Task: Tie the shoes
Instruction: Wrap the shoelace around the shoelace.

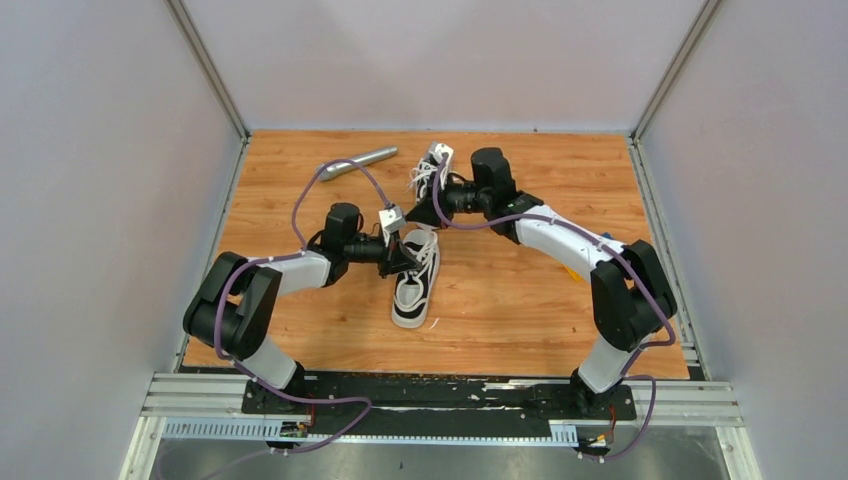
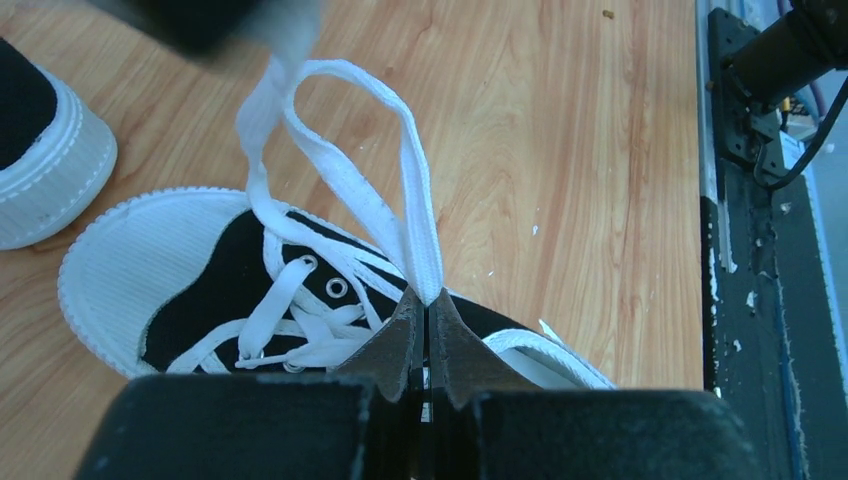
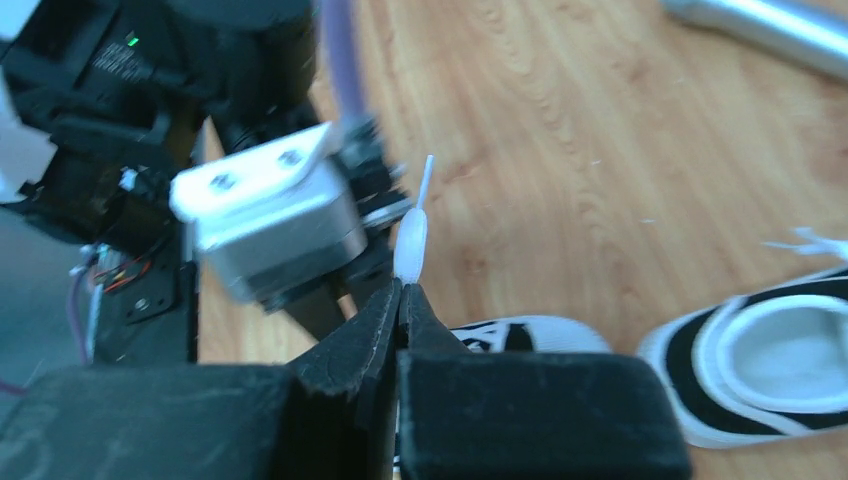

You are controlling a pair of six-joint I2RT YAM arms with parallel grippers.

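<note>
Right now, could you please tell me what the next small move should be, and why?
Probably the right arm should carry its lace end around the loop. The left fingers pinch that loop shut above the shoe, the right fingers clamp the lace's tip, and no bow shows yet.

Black-and-white shoes [image 1: 413, 290], white laces [image 2: 355, 190], tan table [image 1: 520, 310]

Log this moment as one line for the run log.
phase: tying near shoe | left gripper: shut on lace | right gripper: shut on lace tip | bow: none visible yet
</note>
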